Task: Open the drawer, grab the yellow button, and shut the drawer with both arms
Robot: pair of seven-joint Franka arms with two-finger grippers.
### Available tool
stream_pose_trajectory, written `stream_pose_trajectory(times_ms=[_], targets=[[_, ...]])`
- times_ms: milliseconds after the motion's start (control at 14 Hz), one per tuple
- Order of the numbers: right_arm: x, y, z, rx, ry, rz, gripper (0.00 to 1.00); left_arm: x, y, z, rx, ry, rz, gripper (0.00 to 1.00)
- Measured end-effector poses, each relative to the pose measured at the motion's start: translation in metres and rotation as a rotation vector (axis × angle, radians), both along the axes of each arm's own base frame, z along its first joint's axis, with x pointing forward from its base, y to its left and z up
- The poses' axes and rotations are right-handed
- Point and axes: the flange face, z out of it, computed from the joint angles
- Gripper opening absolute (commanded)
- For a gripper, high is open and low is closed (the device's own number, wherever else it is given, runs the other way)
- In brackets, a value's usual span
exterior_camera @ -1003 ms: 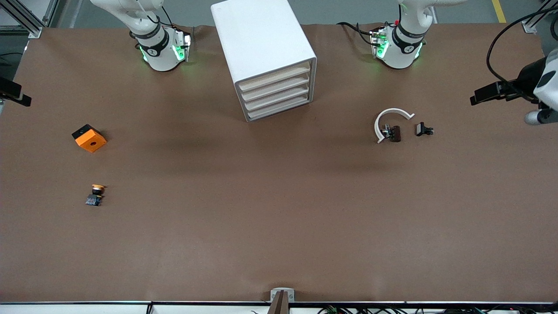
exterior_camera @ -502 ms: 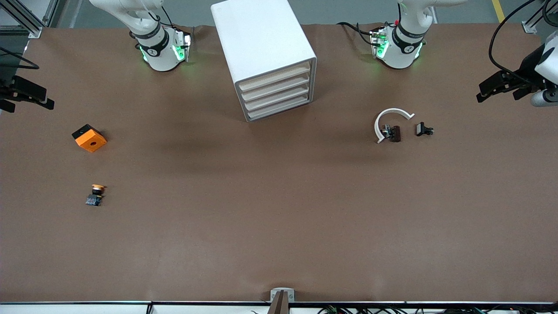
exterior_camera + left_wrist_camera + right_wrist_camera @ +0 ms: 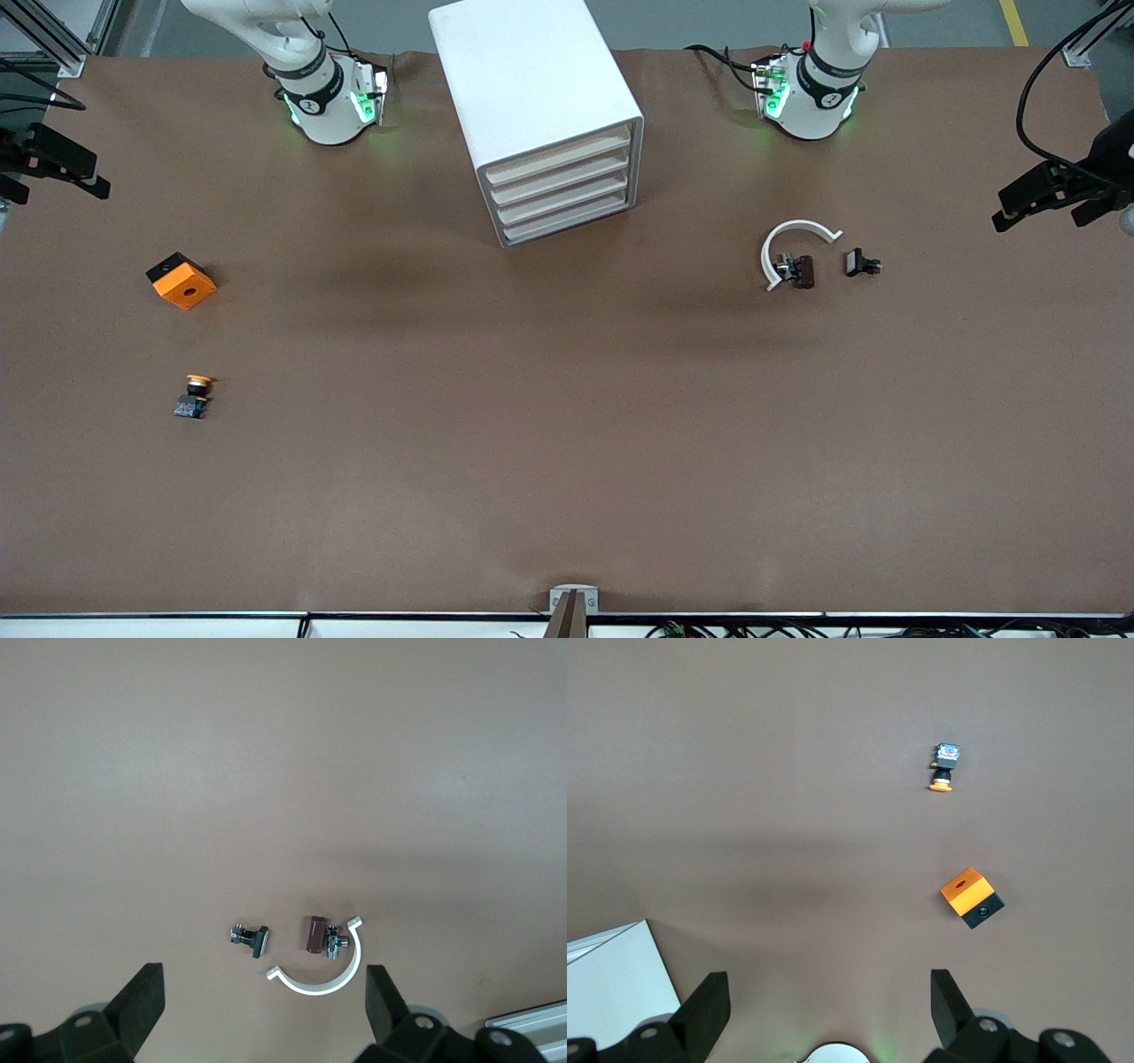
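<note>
Since half a second ago I see both grippers have shifted at the table's ends: the left arm's black two-finger gripper (image 3: 1050, 197) has dropped lower in the front view, and the right arm's black two-finger gripper (image 3: 55, 164) has risen slightly in it. Nothing on the table has moved.

From the left wrist view, my left gripper (image 3: 262, 1005) has its fingers (image 3: 142, 1003) spread wide with nothing between them, up in the air over the brown table surface (image 3: 567, 443) at the left arm's end. Under it lie a white curved C-shaped plastic band (image 3: 323, 970), a small dark brown block with a metal fitting (image 3: 319, 936) inside the band's curve, and a small black clip-like part (image 3: 251, 937) just beside them.

My right gripper (image 3: 831, 1005) is likewise spread wide and empty, over the right arm's end. Its wrist view shows the tiny push-button with a round orange cap and black-and-blue body (image 3: 944, 767) lying on the open table, and the orange square block with a black hole (image 3: 970, 896) near it, the button nearer to the front camera.

The white boxy cabinet (image 3: 532, 97) stands between the two bases. All four shallow white drawers with pale beige front edges (image 3: 562, 186) sit flush and shut. Nothing stands in front of the drawers.
</note>
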Motion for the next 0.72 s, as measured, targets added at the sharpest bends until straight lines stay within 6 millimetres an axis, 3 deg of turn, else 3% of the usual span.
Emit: stream_pose_trajectory(times_ms=[287,717], targets=[[0.000,-0.007,0.001,-0.002,-0.008,-0.013,1.00,0.002,-0.002,0.005,0.001,-0.011,-0.004,1.00],[-0.004,-0.036,0.003,-0.001,-0.013,-0.066,1.00,0.004,-0.005,0.004,0.001,-0.006,-0.009,1.00]])
